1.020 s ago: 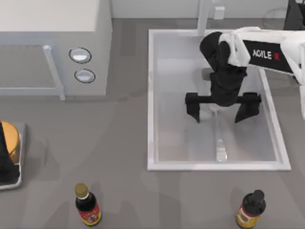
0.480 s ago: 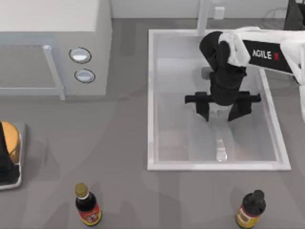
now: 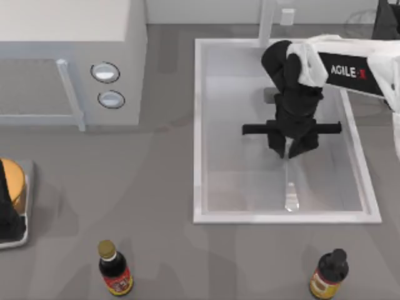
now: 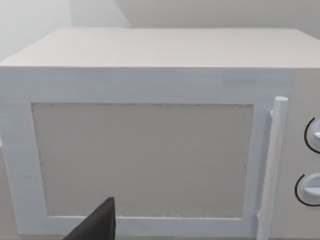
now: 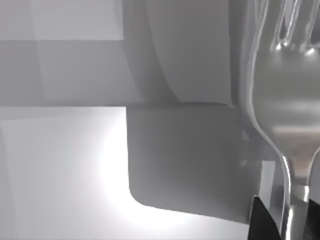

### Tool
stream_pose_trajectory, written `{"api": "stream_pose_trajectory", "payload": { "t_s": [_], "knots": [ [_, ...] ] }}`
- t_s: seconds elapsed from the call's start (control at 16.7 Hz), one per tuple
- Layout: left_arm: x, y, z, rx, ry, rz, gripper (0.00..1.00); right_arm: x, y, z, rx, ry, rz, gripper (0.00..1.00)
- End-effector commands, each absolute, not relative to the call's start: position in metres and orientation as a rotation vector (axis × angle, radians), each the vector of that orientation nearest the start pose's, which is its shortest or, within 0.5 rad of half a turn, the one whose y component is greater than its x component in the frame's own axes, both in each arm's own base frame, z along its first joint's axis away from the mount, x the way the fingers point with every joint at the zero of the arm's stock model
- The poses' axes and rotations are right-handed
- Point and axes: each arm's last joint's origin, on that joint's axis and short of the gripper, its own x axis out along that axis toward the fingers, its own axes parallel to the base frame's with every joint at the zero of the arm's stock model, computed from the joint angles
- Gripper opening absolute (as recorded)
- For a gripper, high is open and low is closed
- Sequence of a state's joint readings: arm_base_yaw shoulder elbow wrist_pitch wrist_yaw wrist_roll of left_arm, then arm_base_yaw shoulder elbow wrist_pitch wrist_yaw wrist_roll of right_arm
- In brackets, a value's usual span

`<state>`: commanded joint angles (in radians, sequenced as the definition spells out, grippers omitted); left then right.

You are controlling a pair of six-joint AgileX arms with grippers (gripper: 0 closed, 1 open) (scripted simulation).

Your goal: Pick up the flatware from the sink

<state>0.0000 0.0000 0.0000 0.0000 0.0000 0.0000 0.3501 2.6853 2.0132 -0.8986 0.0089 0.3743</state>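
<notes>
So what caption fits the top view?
Right hand closed on slim silver metal fork inside large white rectangular sink.

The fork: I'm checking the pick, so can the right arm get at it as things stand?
Probably yes: the right hand is down in the sink, closed on the fork near its tine end, nothing between them.
</notes>
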Motion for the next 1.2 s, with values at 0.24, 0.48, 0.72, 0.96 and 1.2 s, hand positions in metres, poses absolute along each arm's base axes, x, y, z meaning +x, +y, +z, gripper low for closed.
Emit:
{"api": "stream_pose_trajectory", "payload": {
  "t_s": [0.24,0.48,0.72,0.96,1.2],
  "knots": [
    [0.106,-0.001,0.160,0.000,0.000,0.000,1.00,0.464,0.174,0.035,0.003,1.528,-0.003,0.00],
    [0.106,-0.001,0.160,0.000,0.000,0.000,1.00,0.469,0.176,0.056,0.004,1.524,-0.002,0.00],
    [0.106,-0.001,0.160,0.000,0.000,0.000,1.00,0.472,0.177,0.113,0.001,1.537,-0.006,0.00],
    [0.106,-0.001,0.160,0.000,0.000,0.000,1.00,0.466,0.175,0.171,0.001,1.537,-0.006,0.00],
    [0.106,-0.001,0.160,0.000,0.000,0.000,1.00,0.464,0.174,0.185,0.003,1.528,-0.003,0.00]
  ]
}}
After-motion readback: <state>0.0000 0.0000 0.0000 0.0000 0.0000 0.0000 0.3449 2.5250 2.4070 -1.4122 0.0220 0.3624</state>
